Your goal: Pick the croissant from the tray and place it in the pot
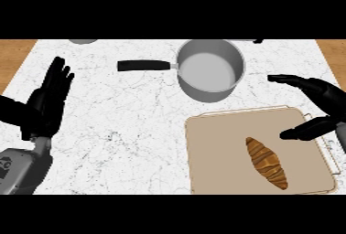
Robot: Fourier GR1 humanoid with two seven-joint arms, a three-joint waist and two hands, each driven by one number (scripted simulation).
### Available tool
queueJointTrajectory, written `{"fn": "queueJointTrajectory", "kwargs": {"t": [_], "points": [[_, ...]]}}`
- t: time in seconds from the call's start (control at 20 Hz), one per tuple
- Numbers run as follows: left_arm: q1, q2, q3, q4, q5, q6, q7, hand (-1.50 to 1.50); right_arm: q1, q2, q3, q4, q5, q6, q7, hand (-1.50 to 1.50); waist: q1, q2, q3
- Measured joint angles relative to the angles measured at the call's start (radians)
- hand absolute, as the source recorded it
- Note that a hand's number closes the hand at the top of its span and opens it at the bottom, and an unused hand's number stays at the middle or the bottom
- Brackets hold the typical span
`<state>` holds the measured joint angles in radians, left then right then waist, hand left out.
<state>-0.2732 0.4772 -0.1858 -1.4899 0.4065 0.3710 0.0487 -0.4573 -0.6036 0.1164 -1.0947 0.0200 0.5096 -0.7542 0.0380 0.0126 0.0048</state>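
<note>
A brown striped croissant lies on the beige tray at the lower right of the counter. Behind the tray stands a grey pot with a black handle pointing left; its inside shows nothing in it. My right hand hovers over the tray's right edge, fingers and thumb spread apart, up and to the right of the croissant and not touching it. At the left side of the counter my left hand rests open with its fingers up.
The counter is white marble with wooden strips at both far corners. A small grey object is cut off at the top left edge. The tray has a wire handle on its right side.
</note>
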Motion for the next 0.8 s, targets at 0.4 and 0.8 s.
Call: {"fn": "queueJointTrajectory", "kwargs": {"t": [0.4, 0.8], "points": [[-0.002, 0.000, -0.002, -0.028, -0.011, 0.013, 0.043, 0.00, -0.087, -0.154, 0.216, -0.067, 0.183, 0.004, 0.021, -1.50, -0.004, -0.007, -0.004], [0.030, -0.006, 0.011, -0.047, -0.026, 0.021, 0.047, 0.00, -0.075, -0.240, 0.441, -0.234, 0.390, -0.032, 0.052, -1.50, -0.025, -0.014, -0.005]]}}
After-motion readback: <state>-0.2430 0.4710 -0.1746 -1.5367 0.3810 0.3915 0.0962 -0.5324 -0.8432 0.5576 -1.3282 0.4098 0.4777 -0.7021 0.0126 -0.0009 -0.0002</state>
